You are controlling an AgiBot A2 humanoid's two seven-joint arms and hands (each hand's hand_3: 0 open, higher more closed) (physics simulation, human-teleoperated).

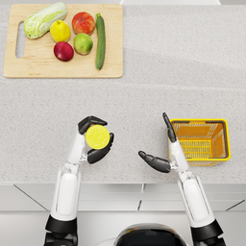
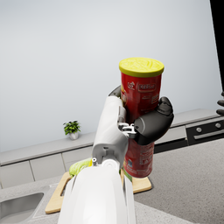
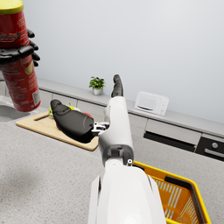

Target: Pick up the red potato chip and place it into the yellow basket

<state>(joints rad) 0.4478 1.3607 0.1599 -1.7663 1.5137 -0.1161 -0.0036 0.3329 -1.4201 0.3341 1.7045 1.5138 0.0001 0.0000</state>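
Head view shows the left hand grasping the red potato chip can, seen end-on by its yellow lid. The can stands upright, lifted clear of the grey surface, well to the left of the yellow basket. In the left wrist view, dark fingers wrap the can's red body about mid-height, lid uppermost.

The right hand is released: it grasps nothing, with one finger extended along the basket's left wall and another spread away from the basket. The right wrist view shows the same hand with fingers apart, the basket rim beside the forearm, and the can held aloft by the other hand.

A wooden cutting board lies on the surface far from the basket, at the upper left. It carries a cabbage, a lemon, a peach, a green apple, a red apple and a cucumber.
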